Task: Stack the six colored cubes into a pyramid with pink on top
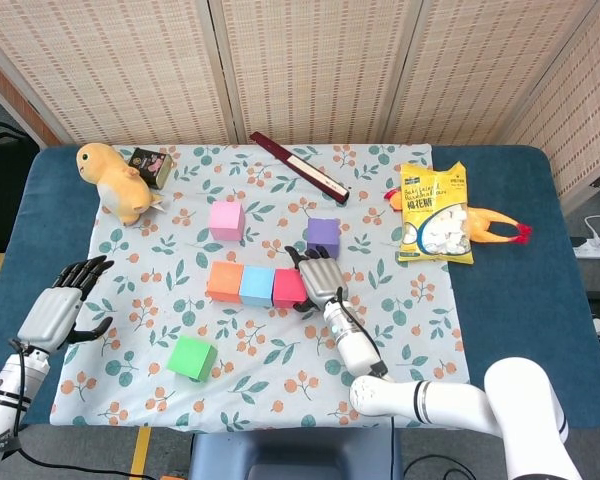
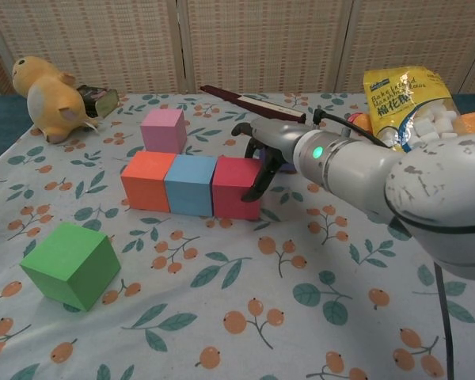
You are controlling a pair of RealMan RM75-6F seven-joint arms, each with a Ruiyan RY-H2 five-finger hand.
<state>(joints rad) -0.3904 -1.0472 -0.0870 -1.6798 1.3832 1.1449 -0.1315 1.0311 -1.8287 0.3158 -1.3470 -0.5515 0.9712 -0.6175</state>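
An orange cube, blue cube and red cube are sitting touching in a row; the right hand, fingers spread, is pressing the red cube's right side, holding nothing.

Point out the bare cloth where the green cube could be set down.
Free: the cloth in front of the cube row, between the green cube and the right arm. Crowded: behind the row, where the pink cube, purple cube and right robot hand sit close.
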